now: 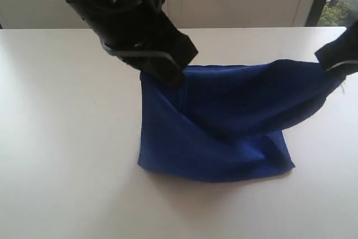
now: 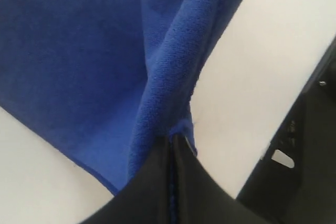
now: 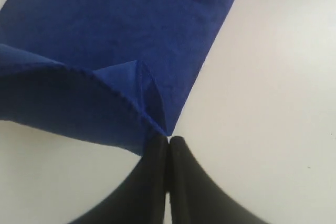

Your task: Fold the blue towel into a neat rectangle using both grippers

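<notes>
While the lower part of the towel [image 1: 218, 138] lay flat on the counter [image 1: 67, 138], the left end effector [image 1: 168, 75] was clenched on one upper corner and the right end effector [image 1: 337, 66] on the other, both corners raised clear of the surface. The edge between them hung slack, sagging toward the middle. In my judgement the corners were held up together so that this edge could be carried over the flat part as one fold.
</notes>
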`<move>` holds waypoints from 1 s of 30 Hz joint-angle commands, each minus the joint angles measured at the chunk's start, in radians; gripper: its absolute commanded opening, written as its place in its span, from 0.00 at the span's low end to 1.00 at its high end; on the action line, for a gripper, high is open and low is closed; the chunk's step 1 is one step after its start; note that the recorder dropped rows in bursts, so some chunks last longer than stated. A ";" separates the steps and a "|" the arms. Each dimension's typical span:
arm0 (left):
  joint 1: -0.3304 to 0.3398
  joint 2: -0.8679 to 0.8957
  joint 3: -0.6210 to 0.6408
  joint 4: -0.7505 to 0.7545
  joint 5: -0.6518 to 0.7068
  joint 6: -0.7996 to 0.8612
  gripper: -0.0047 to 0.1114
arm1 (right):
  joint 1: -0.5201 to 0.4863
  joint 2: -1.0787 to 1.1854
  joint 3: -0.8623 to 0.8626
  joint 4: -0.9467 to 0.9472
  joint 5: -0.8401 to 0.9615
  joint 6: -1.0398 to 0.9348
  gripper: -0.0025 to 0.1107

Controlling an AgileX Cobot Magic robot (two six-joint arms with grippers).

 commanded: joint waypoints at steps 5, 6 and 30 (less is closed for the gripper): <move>-0.161 -0.145 0.194 -0.053 -0.099 -0.038 0.04 | 0.002 -0.284 0.094 0.068 0.091 0.004 0.02; -0.163 -0.145 0.216 -0.056 -0.119 -0.038 0.04 | 0.002 -0.298 0.110 0.071 0.091 0.004 0.02; -0.163 -0.227 0.350 0.026 -0.350 -0.102 0.04 | 0.002 -0.290 0.174 0.060 0.082 0.008 0.02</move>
